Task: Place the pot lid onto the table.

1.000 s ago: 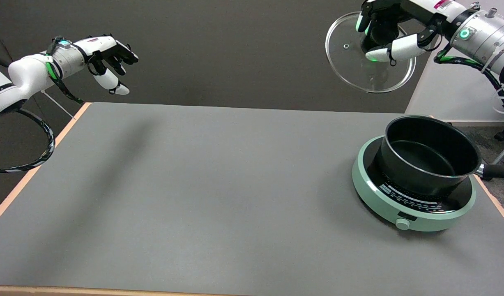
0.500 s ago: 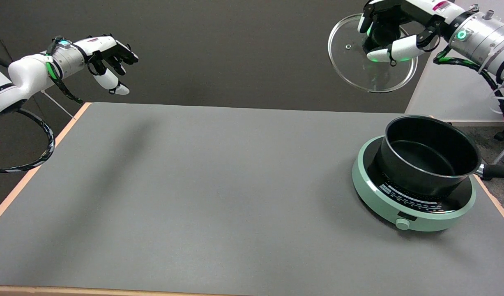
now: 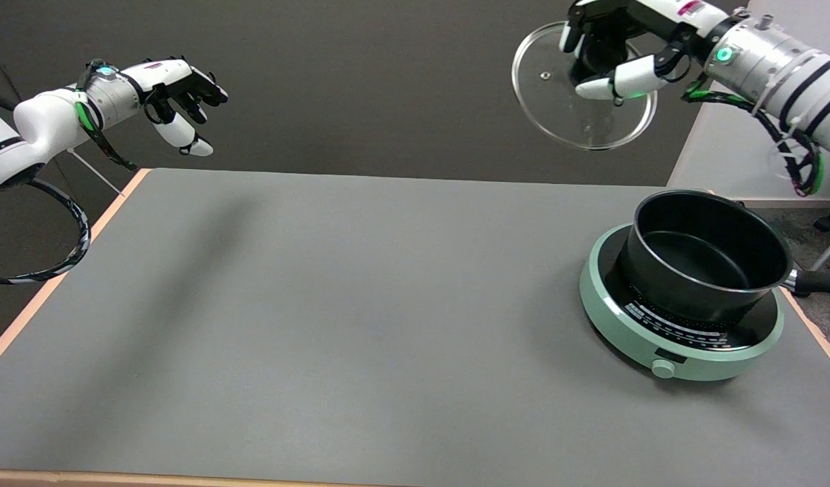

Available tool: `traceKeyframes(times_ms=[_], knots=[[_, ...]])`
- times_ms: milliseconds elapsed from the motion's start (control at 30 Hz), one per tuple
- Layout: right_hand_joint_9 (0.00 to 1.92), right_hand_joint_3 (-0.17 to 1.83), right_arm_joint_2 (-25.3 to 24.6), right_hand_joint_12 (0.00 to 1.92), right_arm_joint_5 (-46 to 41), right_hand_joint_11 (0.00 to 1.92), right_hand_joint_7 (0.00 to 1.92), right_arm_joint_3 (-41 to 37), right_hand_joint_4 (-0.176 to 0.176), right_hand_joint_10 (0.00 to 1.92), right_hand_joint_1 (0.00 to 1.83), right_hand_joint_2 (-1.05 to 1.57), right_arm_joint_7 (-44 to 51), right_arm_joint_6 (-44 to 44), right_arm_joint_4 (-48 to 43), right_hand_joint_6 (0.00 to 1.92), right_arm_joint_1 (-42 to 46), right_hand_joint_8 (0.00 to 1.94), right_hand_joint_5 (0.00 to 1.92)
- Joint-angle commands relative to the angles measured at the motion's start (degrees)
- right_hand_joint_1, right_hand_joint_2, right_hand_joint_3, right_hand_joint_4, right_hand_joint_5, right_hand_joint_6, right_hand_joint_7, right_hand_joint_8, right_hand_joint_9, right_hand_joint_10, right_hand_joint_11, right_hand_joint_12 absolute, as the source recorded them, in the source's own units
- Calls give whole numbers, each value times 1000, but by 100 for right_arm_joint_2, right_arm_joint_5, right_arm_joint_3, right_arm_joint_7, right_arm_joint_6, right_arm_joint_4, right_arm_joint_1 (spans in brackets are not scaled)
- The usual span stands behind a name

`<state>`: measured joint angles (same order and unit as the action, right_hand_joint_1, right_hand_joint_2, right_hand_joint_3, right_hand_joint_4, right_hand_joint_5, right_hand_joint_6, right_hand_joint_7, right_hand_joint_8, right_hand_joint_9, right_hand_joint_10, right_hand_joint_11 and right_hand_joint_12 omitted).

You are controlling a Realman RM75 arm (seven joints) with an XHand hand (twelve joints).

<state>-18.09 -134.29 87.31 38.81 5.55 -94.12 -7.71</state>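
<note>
Pot lid: clear glass, round, tilted, held aloft at about 1 o'clock, well above the tabletop.
Right hand: fingers grasping the lid around its centre knob.
Pot: black, uncovered, at 3 o'clock, seated on a pale green cooker; handle points off the right edge.
Left hand: in the air at 10 o'clock.
</note>
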Motion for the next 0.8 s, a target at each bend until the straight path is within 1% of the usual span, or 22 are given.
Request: traceKeyframes(times_ms=[33,100,200,300,500,800], knots=[[790,590,-522,1921,171,707,858,3507,176,1547,1496,873,20,298,461,1137,-3378,1299,660],[790,590,-608,1921,171,705,859,3999,176,1547,1496,873,20,301,552,1137,-3908,1297,661],[789,590,-748,1921,171,705,859,4388,176,1548,1496,873,20,353,696,1137,-4238,1297,662],[790,590,-928,1921,214,706,859,4552,176,1548,1496,873,13,452,860,1137,-4407,1295,664],[792,591,-1329,1921,219,714,863,5233,176,1547,1496,871,20,688,1332,1134,-4929,1288,675],[795,584,-1557,1921,219,721,862,5971,176,1543,1496,874,-7,761,2019,1128,-5395,1283,688]])
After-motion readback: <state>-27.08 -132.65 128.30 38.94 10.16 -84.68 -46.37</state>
